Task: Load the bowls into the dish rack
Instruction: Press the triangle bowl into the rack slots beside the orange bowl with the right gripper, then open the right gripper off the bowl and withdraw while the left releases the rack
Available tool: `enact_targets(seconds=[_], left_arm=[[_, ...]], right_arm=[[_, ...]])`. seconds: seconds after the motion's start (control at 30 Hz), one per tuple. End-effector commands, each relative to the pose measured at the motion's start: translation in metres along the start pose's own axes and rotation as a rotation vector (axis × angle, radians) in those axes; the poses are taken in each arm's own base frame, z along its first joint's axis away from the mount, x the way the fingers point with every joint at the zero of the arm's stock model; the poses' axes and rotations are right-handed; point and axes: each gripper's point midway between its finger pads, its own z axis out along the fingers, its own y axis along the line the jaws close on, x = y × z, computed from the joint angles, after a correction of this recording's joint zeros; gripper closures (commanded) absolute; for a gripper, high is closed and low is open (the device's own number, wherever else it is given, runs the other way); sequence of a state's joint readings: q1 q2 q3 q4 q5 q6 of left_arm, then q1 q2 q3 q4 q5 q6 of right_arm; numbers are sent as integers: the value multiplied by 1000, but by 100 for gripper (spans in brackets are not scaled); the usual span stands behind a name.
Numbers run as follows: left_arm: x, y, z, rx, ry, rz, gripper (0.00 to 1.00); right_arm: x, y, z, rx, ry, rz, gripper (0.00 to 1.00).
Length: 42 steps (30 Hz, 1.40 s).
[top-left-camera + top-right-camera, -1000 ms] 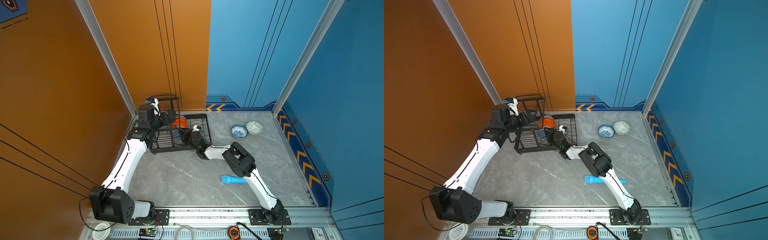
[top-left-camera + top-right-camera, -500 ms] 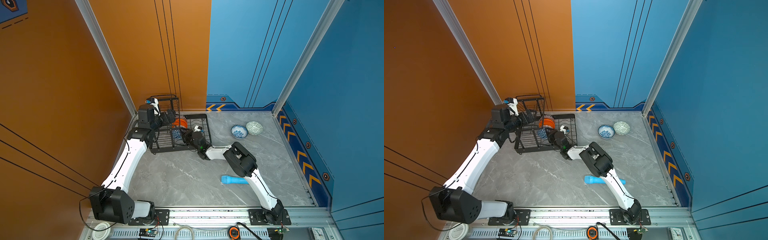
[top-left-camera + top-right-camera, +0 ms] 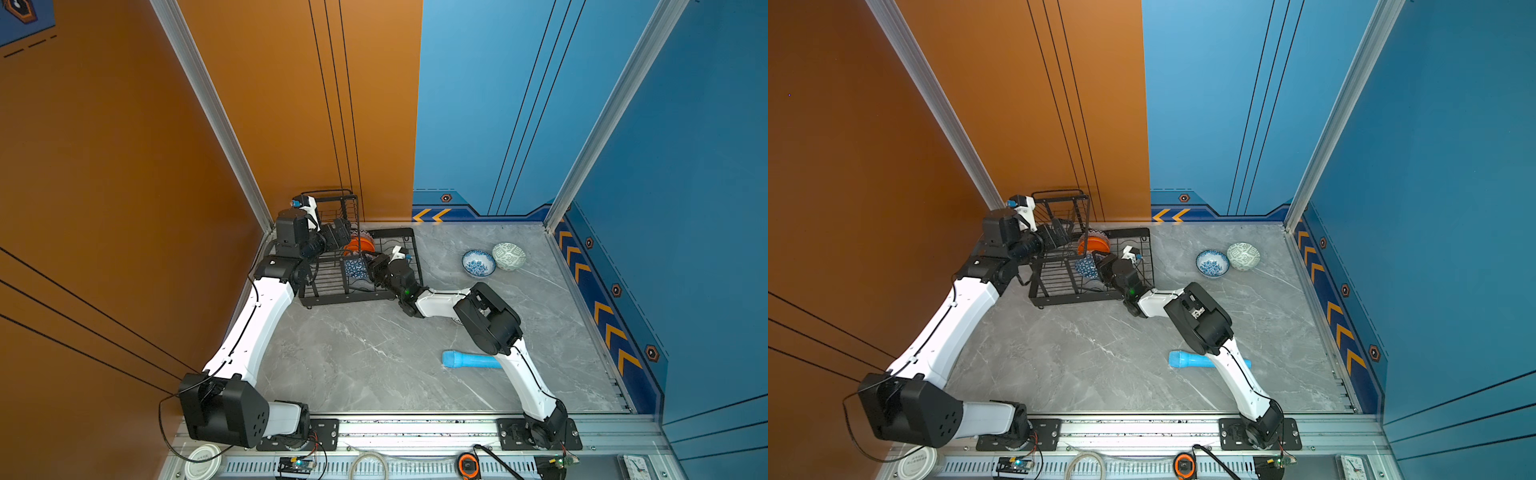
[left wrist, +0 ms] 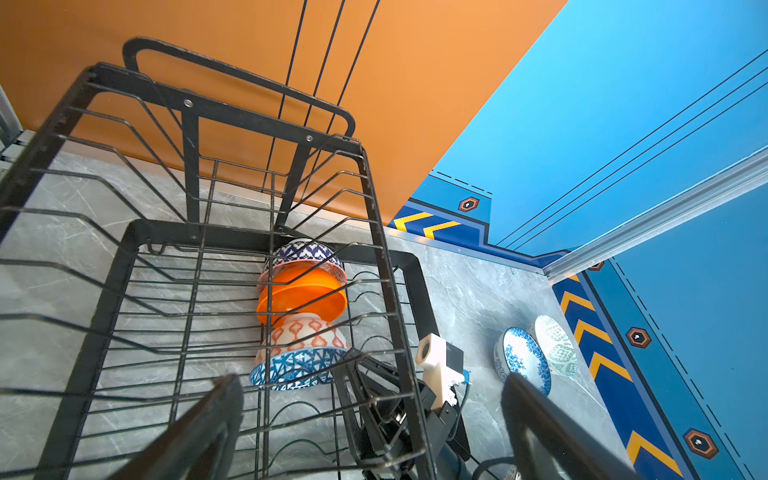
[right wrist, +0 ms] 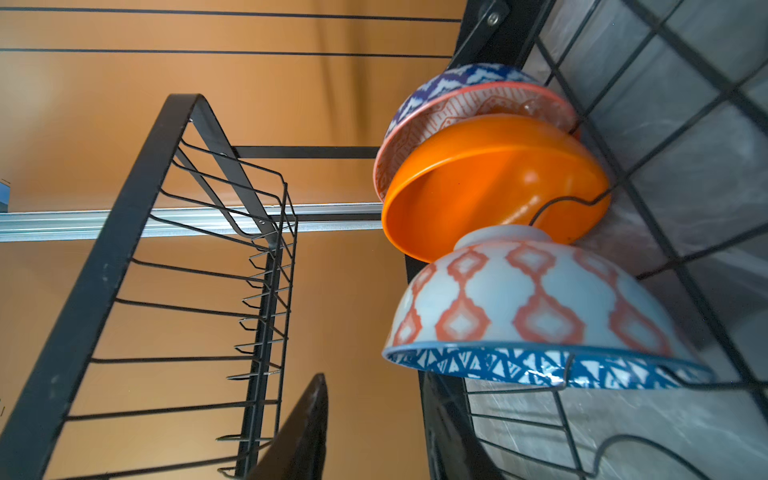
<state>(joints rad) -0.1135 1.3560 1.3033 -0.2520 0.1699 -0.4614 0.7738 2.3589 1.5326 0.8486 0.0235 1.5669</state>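
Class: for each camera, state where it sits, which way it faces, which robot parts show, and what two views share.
Top views: high at the front, looking down on table, dish rack, whole left arm, whole right arm.
Left wrist: above the rack's raised basket, looking down through it; open left gripper, right gripper.
Right wrist: low by the lower tray, facing the plain orange bowl; both own fingers.
Shared: both wrist views show that bowl.
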Motion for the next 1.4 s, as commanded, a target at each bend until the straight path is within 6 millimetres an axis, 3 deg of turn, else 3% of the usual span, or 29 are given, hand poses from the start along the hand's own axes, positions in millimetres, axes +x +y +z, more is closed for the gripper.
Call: enact_targets(seconds=[0.0,0.53,0.67,0.87,0.9,1.1,1.37], left_arm=[[11,8,1,-10,34,-14,2],[7,7,-3,-5,16,-16,2],[5,3,-2,8,17,-20,2],[11,-22,1,44,28,21,2],[12,-26,3,50,36,24,2],[25,-55,2,69,71,80,2],[58,-102,9,127,130,157,2]], right_arm=[[-12,26,-9,-34,-26,-33,60],[-36,36,-32,-16,-83,-86,42],[-46,44,-43,-5,-108,-127,31],[-52,76,-63,-8,-119,-188,7],[-69,81,-67,-3,-144,-197,1],[-92,98,-96,77,-170,-283,0],[-126,123,-161,207,-231,-463,0]])
